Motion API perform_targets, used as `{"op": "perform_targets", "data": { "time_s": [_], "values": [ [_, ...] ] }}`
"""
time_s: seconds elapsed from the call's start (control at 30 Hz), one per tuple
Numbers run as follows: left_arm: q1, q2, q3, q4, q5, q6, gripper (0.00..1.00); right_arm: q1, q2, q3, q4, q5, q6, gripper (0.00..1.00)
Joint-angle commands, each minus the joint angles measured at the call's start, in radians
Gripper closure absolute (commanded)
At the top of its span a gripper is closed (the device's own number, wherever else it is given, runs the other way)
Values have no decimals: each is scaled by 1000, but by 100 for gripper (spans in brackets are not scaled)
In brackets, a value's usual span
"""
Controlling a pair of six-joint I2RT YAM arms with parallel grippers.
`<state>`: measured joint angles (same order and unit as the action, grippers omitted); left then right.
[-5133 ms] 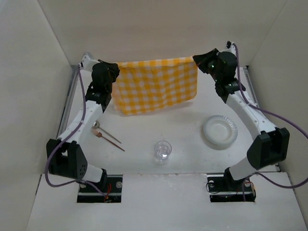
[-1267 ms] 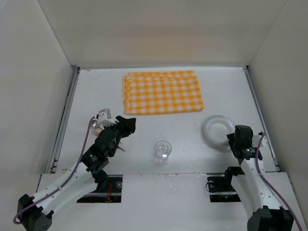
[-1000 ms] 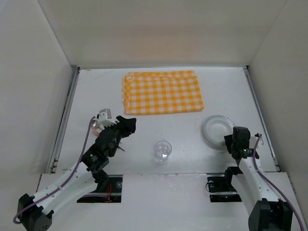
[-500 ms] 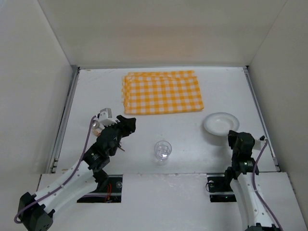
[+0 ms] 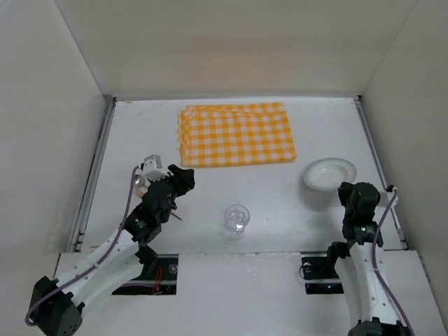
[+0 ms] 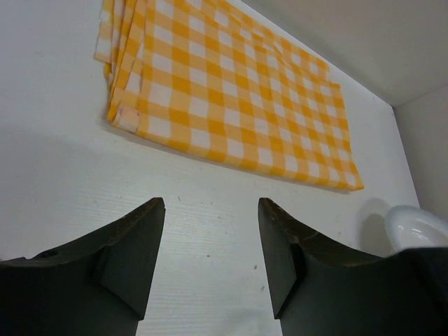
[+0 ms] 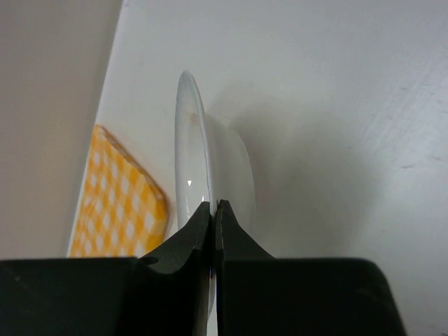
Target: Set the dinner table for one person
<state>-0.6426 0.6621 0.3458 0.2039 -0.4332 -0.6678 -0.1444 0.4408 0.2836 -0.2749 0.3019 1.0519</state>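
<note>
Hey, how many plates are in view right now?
1. The white plate is at the right side of the table, its near rim pinched in the right gripper. The left arm covers some table, so another could be hidden.

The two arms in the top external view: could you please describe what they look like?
The left arm and right arm have white tubular links with black joint housings. A thin purple cable runs along each. The left gripper and right gripper each have two matt black fingers, wedge-shaped and tapering to the tips.
</note>
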Motion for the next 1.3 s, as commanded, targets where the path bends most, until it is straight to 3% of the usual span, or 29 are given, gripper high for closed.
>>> {"op": "perform_targets", "data": {
  "time_s": [0.0,0.2,0.4,0.6,0.73,1.07,1.27],
  "values": [
    [34,14,28,34,22,20,47,47,65,185,267,-63,-1,100],
    [83,105,67,84,51,-1,46,214,272,336,468,-84,49,100],
    [142,221,44,242,54,-16,49,433,704,500,779,-118,99,100],
    [175,298,-2,354,53,34,83,516,1103,709,1005,-213,132,100],
    [179,338,-16,368,50,40,86,536,1329,860,1085,-268,161,100],
    [191,376,-19,387,53,45,83,542,1558,930,1161,-267,235,100],
    [186,396,-14,394,54,47,83,542,1598,878,1234,-267,276,100]
  ]
}}
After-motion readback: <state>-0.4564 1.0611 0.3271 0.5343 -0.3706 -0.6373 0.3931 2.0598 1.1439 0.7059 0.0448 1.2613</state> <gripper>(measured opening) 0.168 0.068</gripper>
